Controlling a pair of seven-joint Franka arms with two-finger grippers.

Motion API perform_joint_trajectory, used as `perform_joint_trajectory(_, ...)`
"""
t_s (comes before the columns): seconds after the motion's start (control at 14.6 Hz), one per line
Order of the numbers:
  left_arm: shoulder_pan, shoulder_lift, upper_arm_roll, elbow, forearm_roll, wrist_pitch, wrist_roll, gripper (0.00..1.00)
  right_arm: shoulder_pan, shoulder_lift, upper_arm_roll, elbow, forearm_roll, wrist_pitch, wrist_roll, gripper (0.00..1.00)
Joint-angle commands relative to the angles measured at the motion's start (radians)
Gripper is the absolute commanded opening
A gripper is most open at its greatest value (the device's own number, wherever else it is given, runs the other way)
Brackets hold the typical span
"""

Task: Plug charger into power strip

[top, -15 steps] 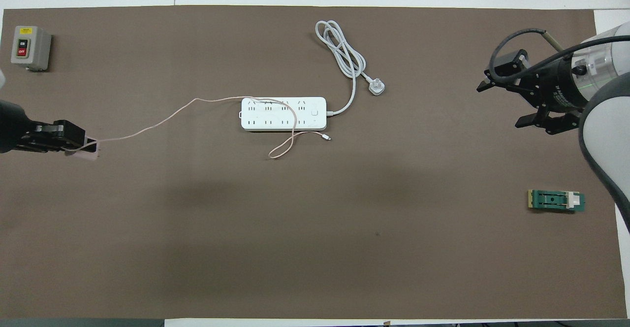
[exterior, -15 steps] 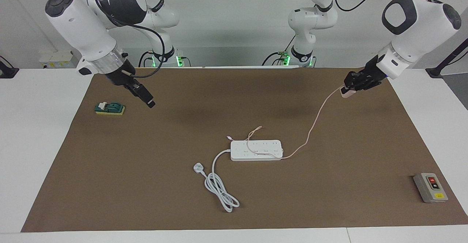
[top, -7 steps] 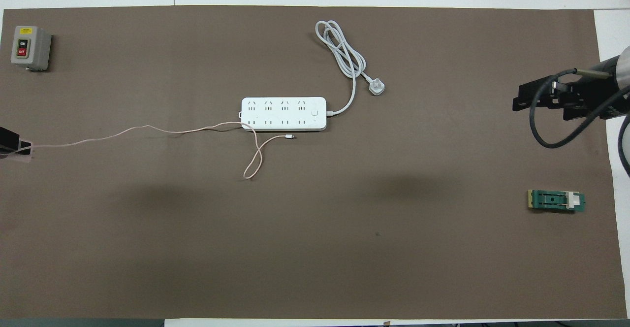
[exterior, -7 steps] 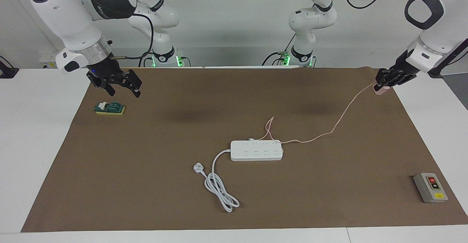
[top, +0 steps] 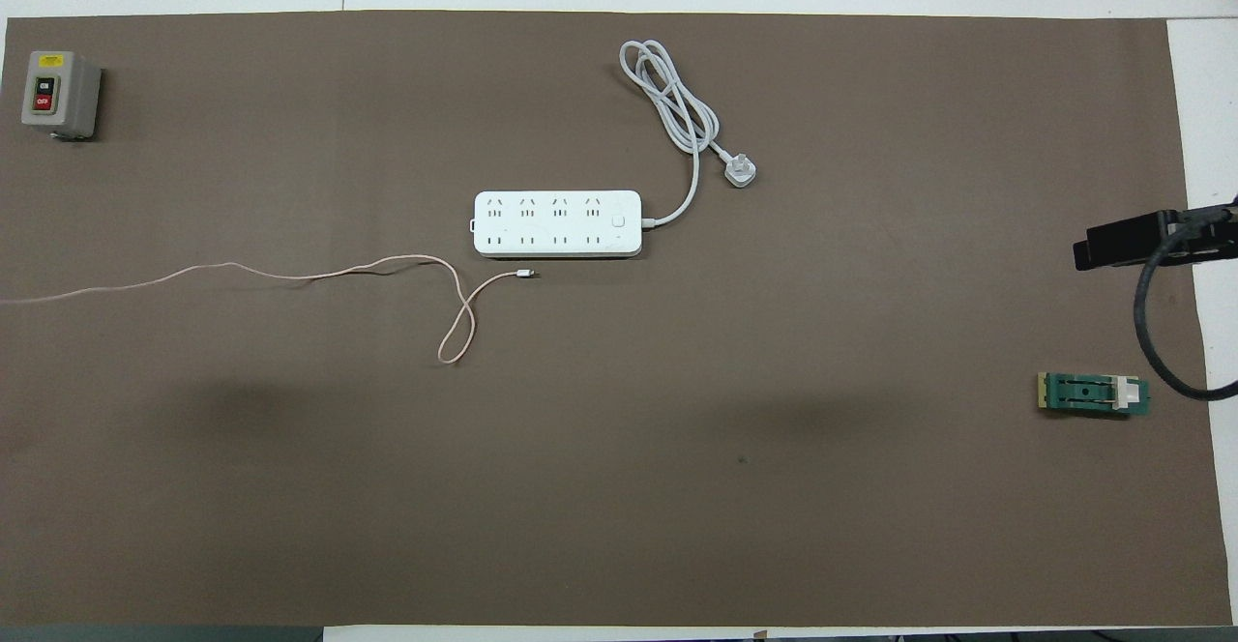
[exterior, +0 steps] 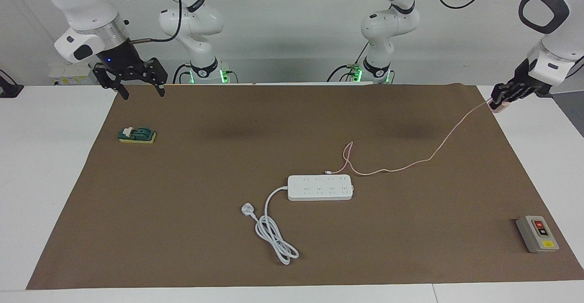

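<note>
- Right now, in the facing view, I have the left gripper (exterior: 501, 101) up over the corner of the brown mat (exterior: 182, 230) at the left arm's end of the table, its fingers pinched on the charger (exterior: 497, 107), the little pale-pink cube. It is nearly hidden in the grip, so I think I am holding it by its flat sides.
- From that cube the pink cable (exterior: 438, 150) hangs down and trails across the mat to a loose loop just beside the power strip (exterior: 320, 187), on the side nearer the robots. I judge the cube light, rigid and smooth, so a firm squeeze on the sides is the safe hold; the cable is limp and will drag or snag if I swing wide.
- The strip looks flat and light, and I expect it to skate under a hard push.
- The right gripper (exterior: 135, 80) waits with its jaws spread, over the mat's edge near the small green block (exterior: 137, 135).
- Overhead, the charger and left gripper fall outside the picture; only the cable (top: 290, 275) runs off the edge. This view shows the strip's (top: 557, 223) two rows of sockets bare, and the cable's tiny connector (top: 525, 275) lying apart from it.
- Only the facing view shows the grip and its height.
</note>
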Motion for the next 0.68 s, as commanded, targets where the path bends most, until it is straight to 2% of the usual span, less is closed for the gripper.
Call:
perform_joint_trajectory(0.0, 0.026, -0.006, -0.012, -0.016, 0.021, 0.109, -0.186, 0.0, -0.031, -0.031, 0.021, -0.005, -0.011, -0.051, -0.025, 1.0)
perform_joint_trajectory(0.14, 0.01, -0.003, -0.014, -0.019, 0.02, 0.141, -0.388, 0.0, -0.028, -0.037, 0.026, -0.005, -0.033, -0.104, -0.019, 1.0)
perform_joint_trajectory(0.27, -0.018, -0.003, -0.026, -0.037, 0.017, 0.208, -0.581, 0.0, -0.03, -0.041, 0.037, -0.002, -0.096, -0.101, -0.028, 1.0)
perform_joint_trajectory(0.62, -0.129, 0.014, -0.026, -0.057, 0.015, 0.449, -1.049, 0.0, -0.03, -0.041, 0.04, -0.001, -0.113, -0.102, -0.051, 1.0)
